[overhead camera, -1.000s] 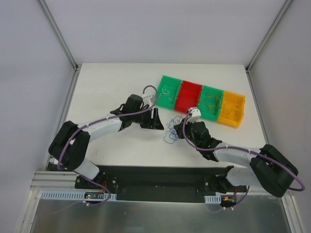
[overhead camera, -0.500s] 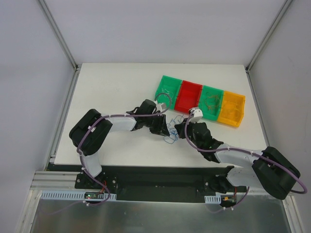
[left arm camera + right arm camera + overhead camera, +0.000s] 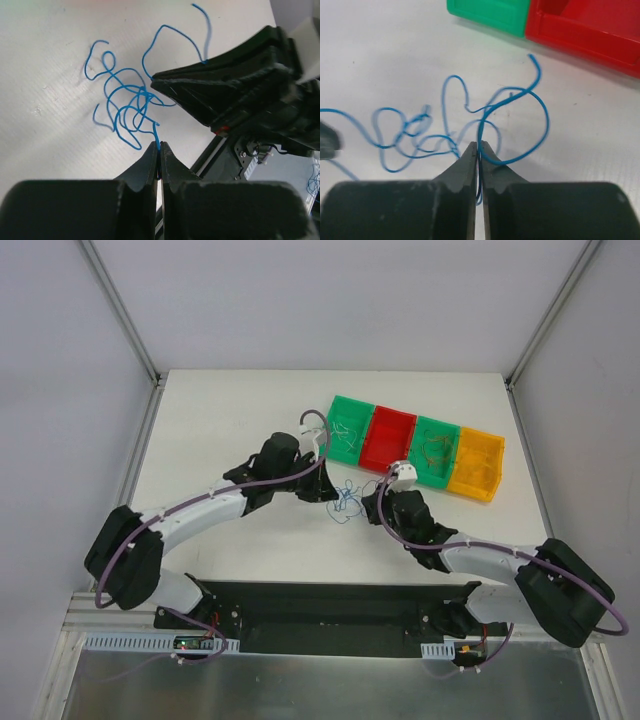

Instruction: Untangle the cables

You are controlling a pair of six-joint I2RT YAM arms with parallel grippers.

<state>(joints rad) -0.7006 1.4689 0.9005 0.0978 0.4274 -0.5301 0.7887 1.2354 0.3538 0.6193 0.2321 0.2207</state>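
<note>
The cables (image 3: 347, 502) are a loose tangle of thin blue strands on the white table, lying between the two arms. My left gripper (image 3: 329, 492) sits at the tangle's left side. In the left wrist view this left gripper (image 3: 160, 145) is shut on a blue strand, and the tangle (image 3: 129, 104) spreads just beyond its tips. My right gripper (image 3: 368, 502) is at the tangle's right side. Seen from the right wrist, the right gripper (image 3: 479, 145) pinches another blue strand running down between its jaws, with loops (image 3: 470, 125) ahead of it.
A row of bins stands behind the tangle: green (image 3: 343, 428), red (image 3: 388, 437), green (image 3: 433, 450) and orange (image 3: 478, 465). Thin strands lie in both green bins. The right arm's black body (image 3: 235, 95) fills the left wrist view's right side.
My left gripper reached into the tangle, shut on a blue strand and drew back a little to the upper left. The right arm has barely moved.
</note>
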